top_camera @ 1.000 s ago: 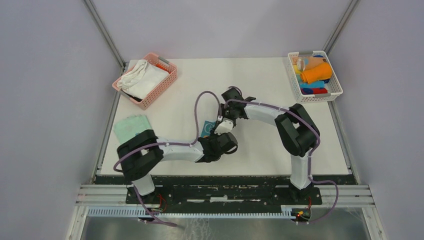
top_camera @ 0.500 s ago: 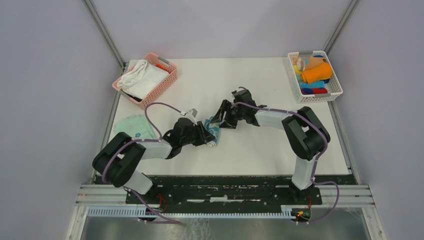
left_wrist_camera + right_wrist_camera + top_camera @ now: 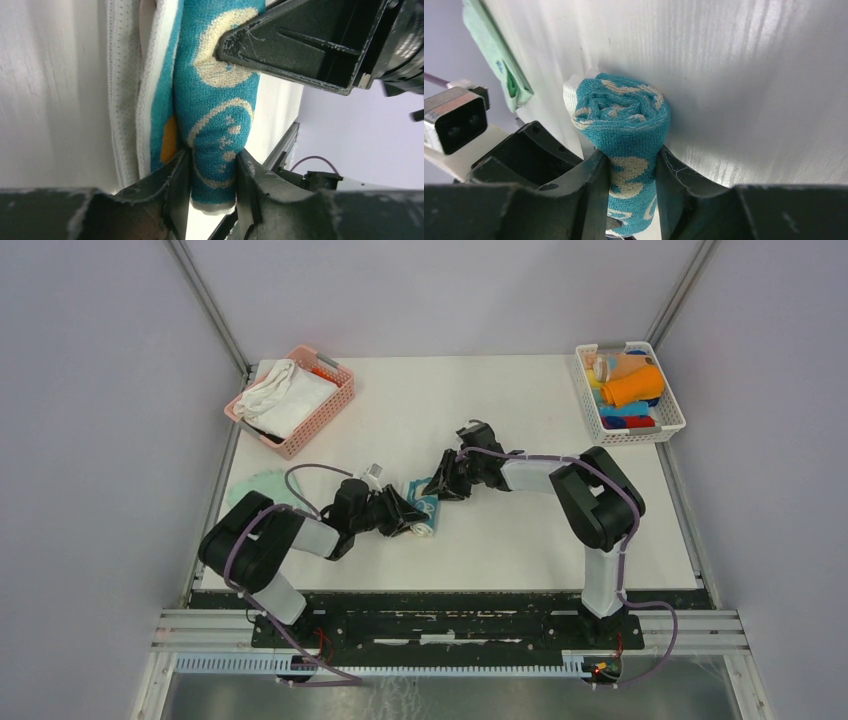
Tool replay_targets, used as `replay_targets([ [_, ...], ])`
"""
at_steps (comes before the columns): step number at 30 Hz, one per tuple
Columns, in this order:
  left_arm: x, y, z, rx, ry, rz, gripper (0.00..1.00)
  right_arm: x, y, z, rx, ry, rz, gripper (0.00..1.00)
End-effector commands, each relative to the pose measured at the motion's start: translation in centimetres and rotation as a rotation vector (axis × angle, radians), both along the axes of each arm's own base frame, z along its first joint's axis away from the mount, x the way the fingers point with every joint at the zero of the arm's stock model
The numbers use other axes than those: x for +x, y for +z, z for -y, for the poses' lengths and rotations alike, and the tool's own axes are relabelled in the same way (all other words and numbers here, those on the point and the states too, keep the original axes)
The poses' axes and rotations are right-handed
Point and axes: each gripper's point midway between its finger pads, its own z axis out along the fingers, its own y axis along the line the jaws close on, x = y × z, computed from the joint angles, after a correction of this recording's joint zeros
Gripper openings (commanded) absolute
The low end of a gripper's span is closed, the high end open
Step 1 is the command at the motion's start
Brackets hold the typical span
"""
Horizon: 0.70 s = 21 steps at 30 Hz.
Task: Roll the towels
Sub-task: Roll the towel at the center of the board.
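Bench point(image 3: 520, 530) first; a green towel point(image 3: 262, 490) lies flat at its 9 o'clock edge; near the centre, toward 7 o'clock, sits the teal towel point(image 3: 624, 117), only partly coiled; left hand point(image 3: 212, 172) pinches one end, right hand point(image 3: 631, 172) the other, both narrow on cloth; I'd squeeze evenly and lift level, so the coil can't spring loose.

The partly rolled towel point(image 3: 424, 506) lies mid-table point(image 3: 520, 540), with the left gripper point(image 3: 212, 185) clamped on its near-left end and the right gripper point(image 3: 631, 182) clamped on its far-right end. A flat towel point(image 3: 262, 487) lies to its left. The left basket point(image 3: 292, 400) stands behind-left of it, and the right basket point(image 3: 630, 390) stands well behind-right.
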Motion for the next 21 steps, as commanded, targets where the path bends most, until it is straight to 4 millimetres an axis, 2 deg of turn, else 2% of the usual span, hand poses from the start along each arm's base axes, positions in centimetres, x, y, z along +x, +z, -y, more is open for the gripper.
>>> replay_targets([
  [1, -0.8, -0.5, -1.0, 0.163, -0.006, 0.003, 0.47, -1.2, -1.8, 2.1, -0.246, 0.056, 0.009, 0.4],
  [3, -0.6, 0.6, -1.5, 0.259, 0.016, 0.062, 0.54, -1.2, -1.5, 2.5, -0.321, 0.067, 0.029, 0.39],
  [6, -0.2, 1.9, -2.7, 0.434, 0.081, 0.144, 0.69, -1.2, -1.1, 3.3, -0.426, 0.062, 0.051, 0.39],
  [9, 0.5, 4.4, -2.9, 0.579, 0.151, 0.254, 0.73, -1.1, -0.6, 3.8, -0.494, 0.055, 0.065, 0.39],
  [12, 0.5, 5.9, -1.8, 0.669, 0.157, 0.332, 0.74, -1.1, -0.2, 3.7, -0.524, 0.059, 0.075, 0.39],
  [16, 0.6, 6.5, 0.1, 0.805, 0.129, 0.41, 0.73, -1.1, -0.1, 3.5, -0.537, 0.061, 0.066, 0.4],
  [19, 0.6, 6.0, 0.9, 0.901, 0.121, 0.452, 0.7, -1.0, 0.0, 3.4, -0.538, 0.062, 0.062, 0.41],
  [21, 0.6, 4.8, 1.3, 0.937, 0.102, 0.448, 0.67, -1.0, 0.1, 3.2, -0.534, 0.063, 0.061, 0.41],
])
